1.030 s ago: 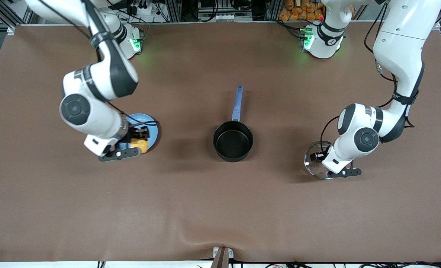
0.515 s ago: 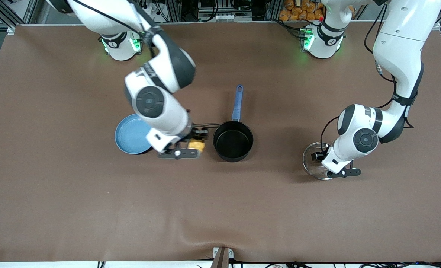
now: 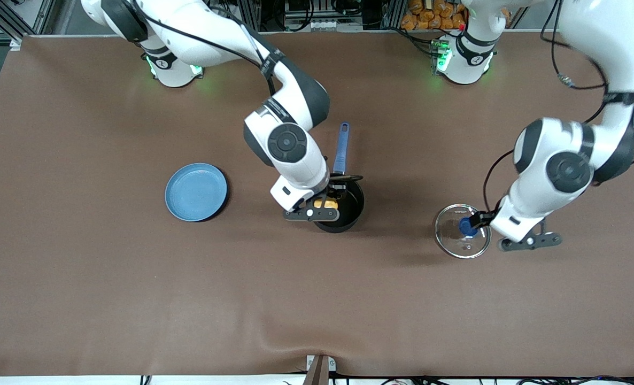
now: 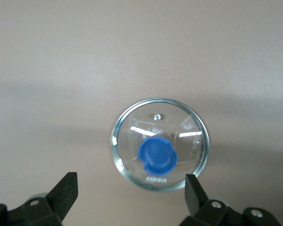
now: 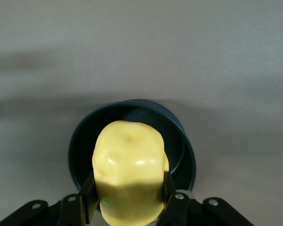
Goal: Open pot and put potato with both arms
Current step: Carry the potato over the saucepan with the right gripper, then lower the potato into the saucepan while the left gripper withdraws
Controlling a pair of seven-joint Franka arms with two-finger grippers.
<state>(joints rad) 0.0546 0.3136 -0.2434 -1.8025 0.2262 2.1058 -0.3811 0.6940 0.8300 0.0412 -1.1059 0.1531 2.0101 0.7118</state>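
One potato (image 3: 325, 203), yellow and lumpy, hangs pinched in the right tool (image 3: 323, 205), which is closed tight on it directly over the open black pot (image 3: 343, 214) in the middle of the counter (image 3: 82, 278). A second ago that tool was lifting the potato off the light-blue plate (image 3: 195, 192); the plate now lies bare toward the right arm's end, and only the release into the pot seems left. The glass lid (image 3: 462, 231) with its blue knob lies flat on the counter toward the left arm's end, well apart from the pot. The left tool (image 4: 132, 195) has just let go of it: its fingers now stand wide apart and empty, raised above the lid, so the opening step looks finished.
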